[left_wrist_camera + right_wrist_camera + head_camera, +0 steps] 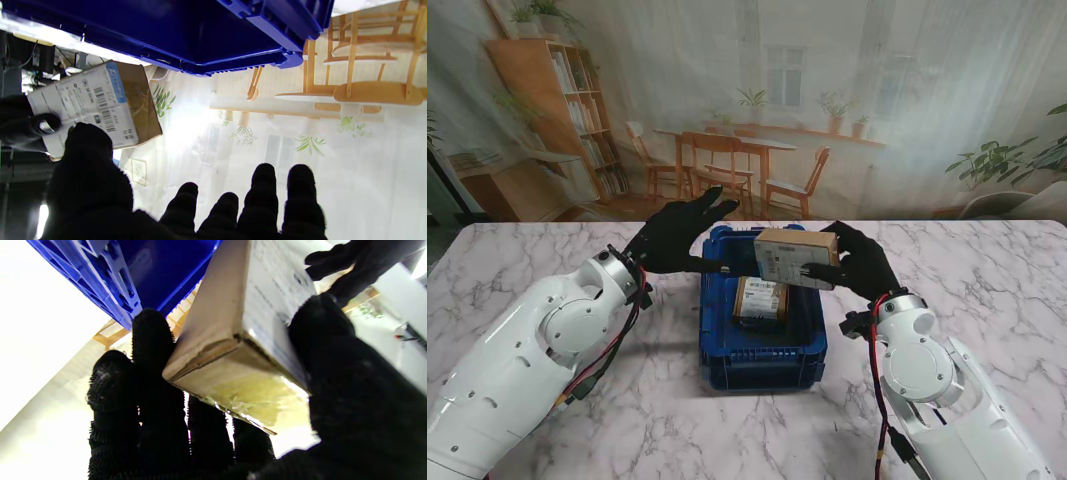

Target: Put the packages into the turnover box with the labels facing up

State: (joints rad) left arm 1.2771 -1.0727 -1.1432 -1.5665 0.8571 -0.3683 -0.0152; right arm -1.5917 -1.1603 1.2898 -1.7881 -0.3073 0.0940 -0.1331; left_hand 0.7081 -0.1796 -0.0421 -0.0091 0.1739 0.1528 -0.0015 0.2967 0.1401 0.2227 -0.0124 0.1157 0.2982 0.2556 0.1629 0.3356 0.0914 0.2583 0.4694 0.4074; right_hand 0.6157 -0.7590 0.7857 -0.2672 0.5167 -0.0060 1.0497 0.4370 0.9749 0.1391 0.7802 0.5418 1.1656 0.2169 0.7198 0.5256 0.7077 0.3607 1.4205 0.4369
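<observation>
Two black-gloved hands work over a blue turnover box (763,352) at the centre of a marble table (987,290), before a printed backdrop of a café room. At about nine o'clock from the box, the left hand (677,236) hangs above the table just beside the box's far-left corner, fingers spread and extended, holding nothing; its wrist camera shows four fingertips (263,180) fanned apart and the thumb standing clear of the package. At the centre, a brown cardboard package (760,300) lies flat on the box floor, a pale label on its upper face. Above the far half of the box, toward one o'clock, a second cardboard package (796,257) is held in the air, tilted, its white printed label with barcodes turned toward the stand camera. At three o'clock, the right hand (861,264) grips that raised package by its right end: the thumb presses on the labelled face while the fingers (151,350) wrap the opposite cardboard side, as the right wrist view shows. The raised package sits clear of the box rim and does not touch the package inside.
</observation>
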